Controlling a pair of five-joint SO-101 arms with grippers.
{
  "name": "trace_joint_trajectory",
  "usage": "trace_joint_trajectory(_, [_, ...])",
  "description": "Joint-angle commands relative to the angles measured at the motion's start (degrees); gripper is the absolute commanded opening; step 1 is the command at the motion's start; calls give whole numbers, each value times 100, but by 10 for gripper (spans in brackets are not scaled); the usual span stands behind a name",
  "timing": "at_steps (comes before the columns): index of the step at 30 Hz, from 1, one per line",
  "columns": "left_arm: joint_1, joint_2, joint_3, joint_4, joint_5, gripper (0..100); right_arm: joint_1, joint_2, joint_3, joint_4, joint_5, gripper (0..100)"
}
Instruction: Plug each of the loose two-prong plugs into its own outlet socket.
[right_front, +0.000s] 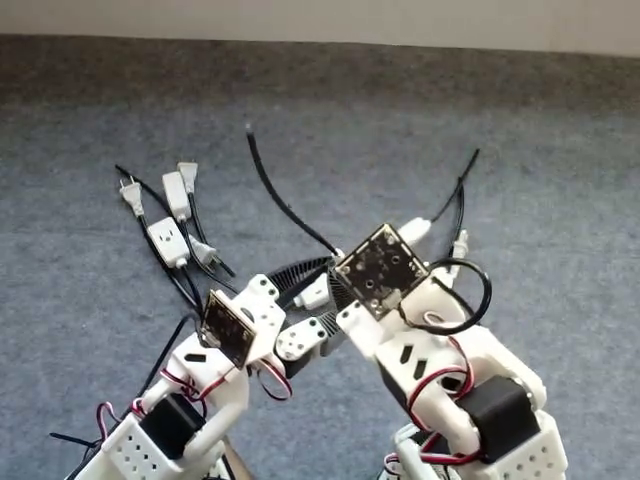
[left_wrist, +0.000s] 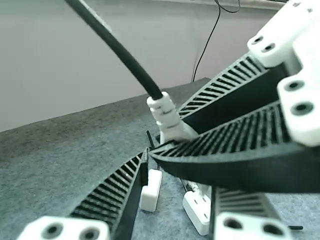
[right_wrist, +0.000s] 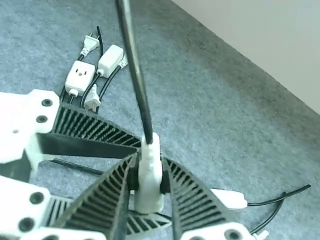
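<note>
R gripper (right_wrist: 149, 161) is clamped on a white plug (right_wrist: 148, 180), w/ both ribbed fingers (right_wrist: 192, 200) pressed vs its sides. The plug's long axis runs along the fingers. Its cable end points out past the fingertips, away from the wrist, and its other end points back twd the palm. Prongs are hidden, so can't tell which way they face. A black cable (right_wrist: 134, 70) leaves the plug's collar and goes on straight ahead of the gripper, above the grey carpet (right_front: 520, 150). In the L wrist view the plug sits tilted, cable end up. L gripper (left_wrist: 177, 175) is partly open and holds nothing. Its fingers (left_wrist: 117, 192) straddle one finger of the R gripper, tips just beside the held plug; can't tell if they touch it. Ahead of the R fingertips, on the L gripper's side and well apart from both, a socket block (right_wrist: 79, 76) lies flat on the carpet. Near it is a loose plug (right_wrist: 90, 43), prongs pointing away from the grippers, plus other white cord ends. On the R gripper's far side, near its finger, another socket block (right_wrist: 229, 199) lies crosswise to the fingers, cord trailing away from the gripper.
</note>
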Motion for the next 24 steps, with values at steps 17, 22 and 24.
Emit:
trace_joint_trajectory(17, [-303,-48,-189,-141,0,188,-22,-13,-1200,1191,105,8])
trace_joint_trajectory(22, [-303,-48,-189,-141,0,188,-13,-13,-1191,1209,123,8])
trace_joint_trajectory(24, [-312,-48,-189,-141,0,188,-13,-4,-1191,1305,123,8])
